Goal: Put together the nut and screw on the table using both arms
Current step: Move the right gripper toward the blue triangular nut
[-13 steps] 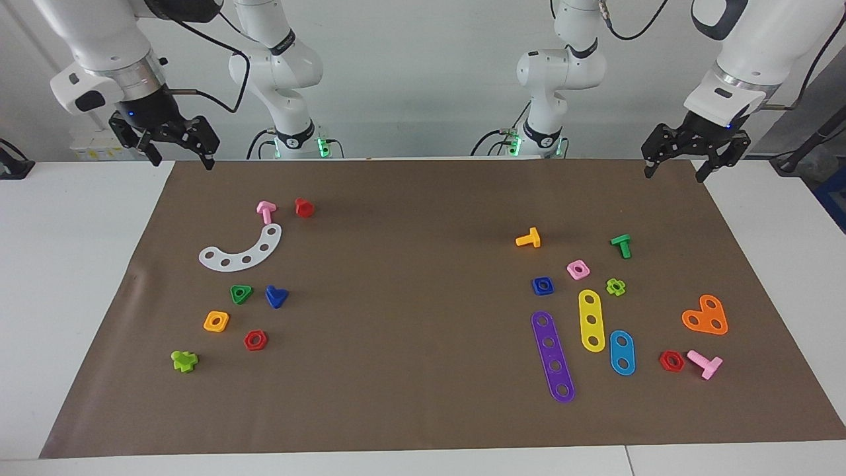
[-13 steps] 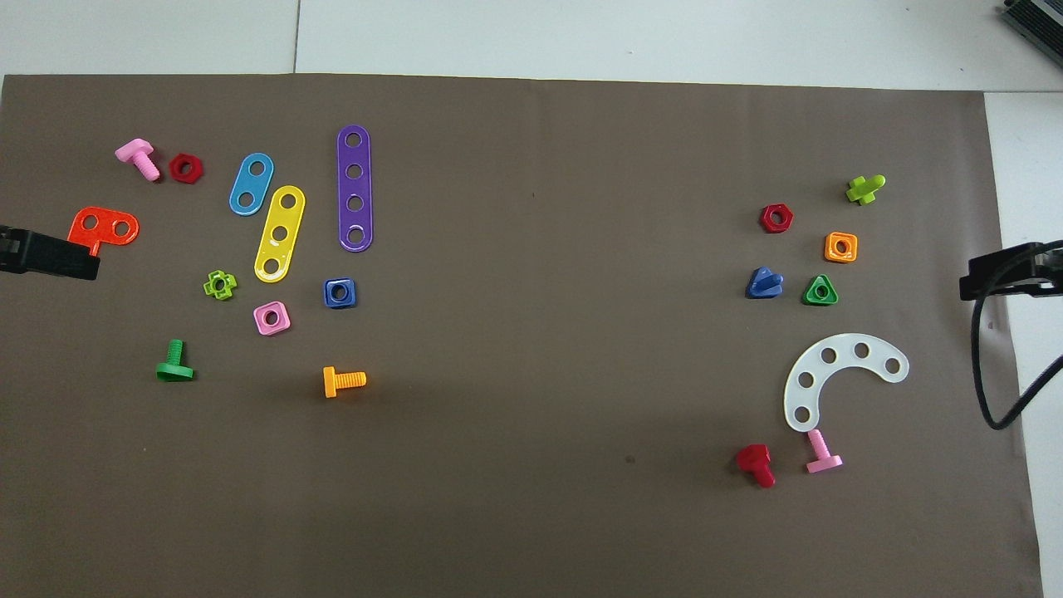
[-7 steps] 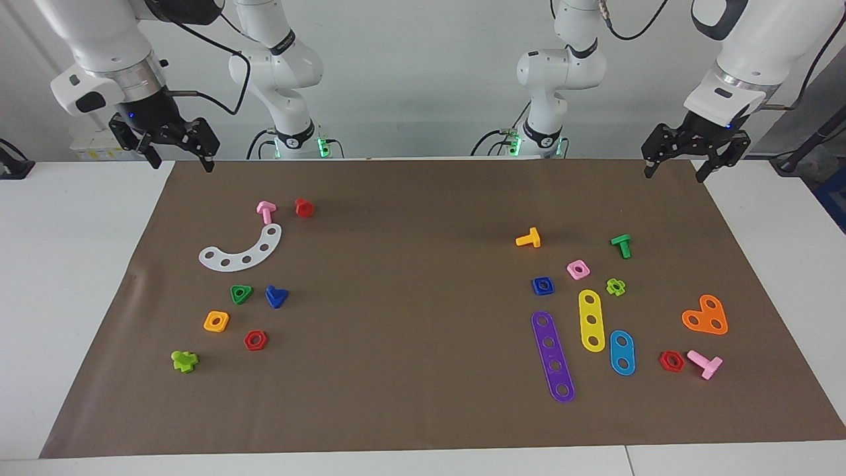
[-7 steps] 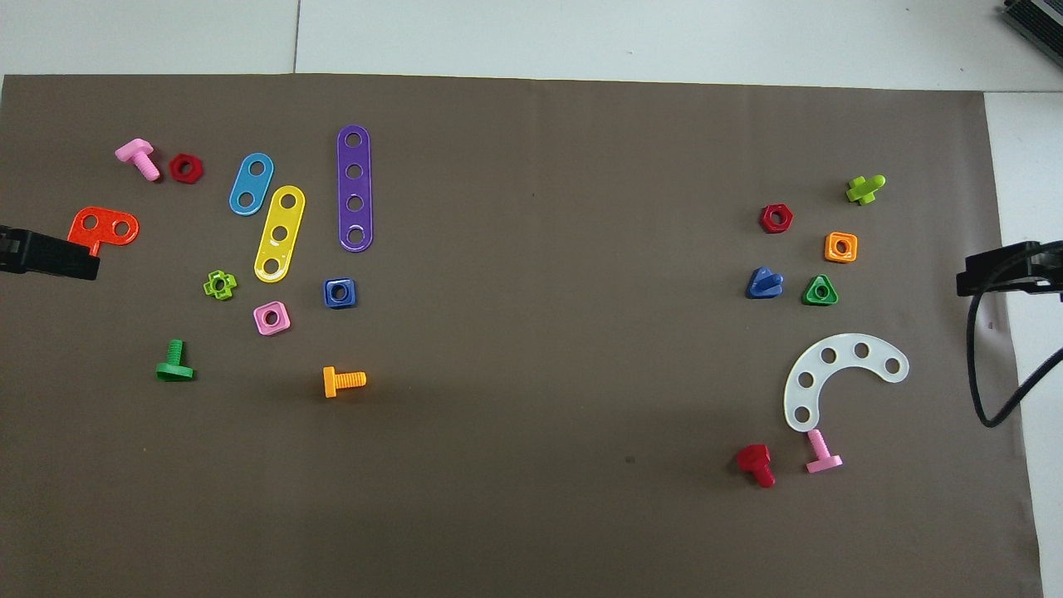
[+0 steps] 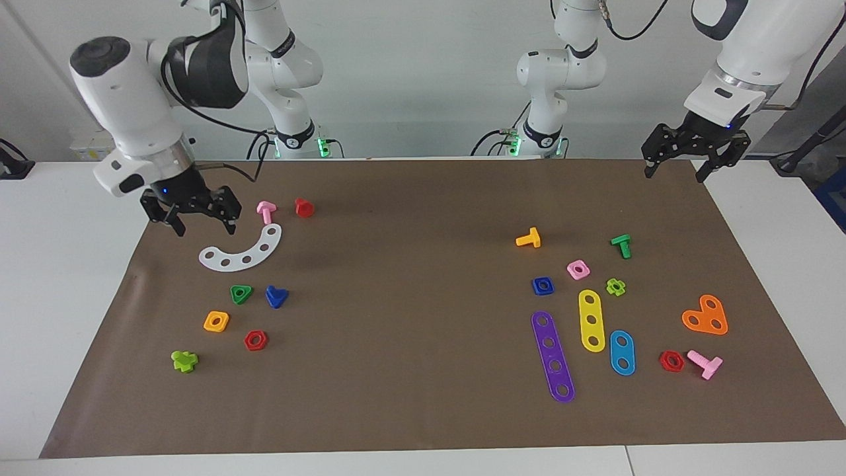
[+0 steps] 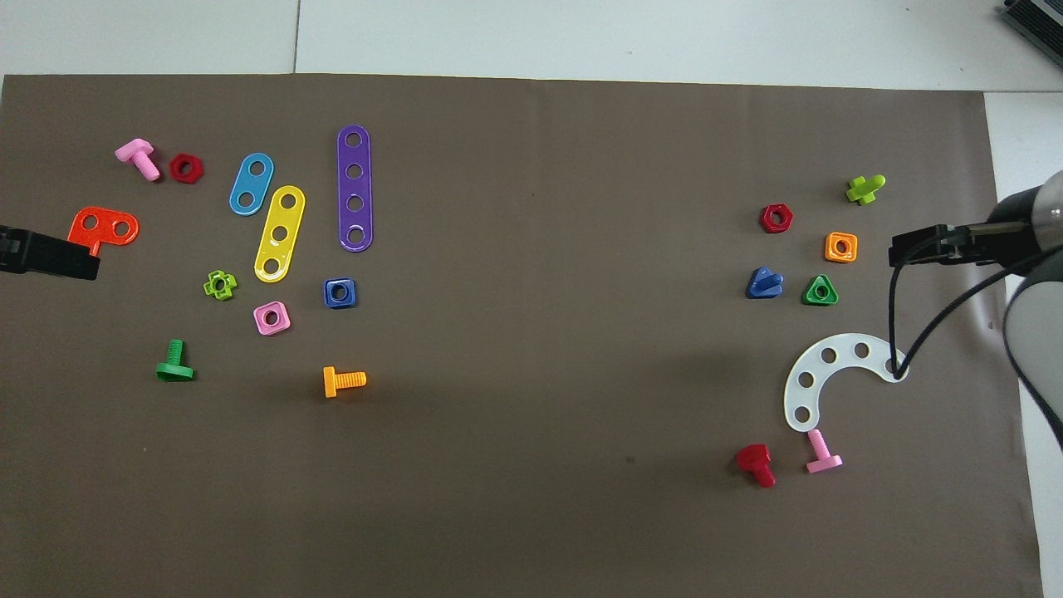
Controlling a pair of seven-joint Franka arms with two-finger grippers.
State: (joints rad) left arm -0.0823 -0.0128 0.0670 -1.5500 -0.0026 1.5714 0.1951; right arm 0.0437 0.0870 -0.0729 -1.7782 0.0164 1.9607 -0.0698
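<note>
Screw (image 5: 276, 297) lies on the mat (image 5: 423, 410) toward my right arm's end, beside the green triangular nut (image 5: 241, 293) and farther out from me than the white curved strip (image 5: 242, 250); my right gripper (image 5: 195, 221), jaws wide and empty, hangs over the mat's edge beside that strip, so this arm is the nearer one. Nut (image 5: 542, 285) sits toward the other end, where my left gripper (image 5: 691, 160) waits, open. Facing, the right gripper's height above the mat shows; overhead, the screw's shaft points toward that gripper.

From overhead, the left pincer (image 6: 50, 253) runs off the frame's edge, covering a corner of the orange plate (image 6: 104, 227); the right pincer's (image 6: 922, 249) cable crosses the white arc's (image 6: 830, 374) end hole.
</note>
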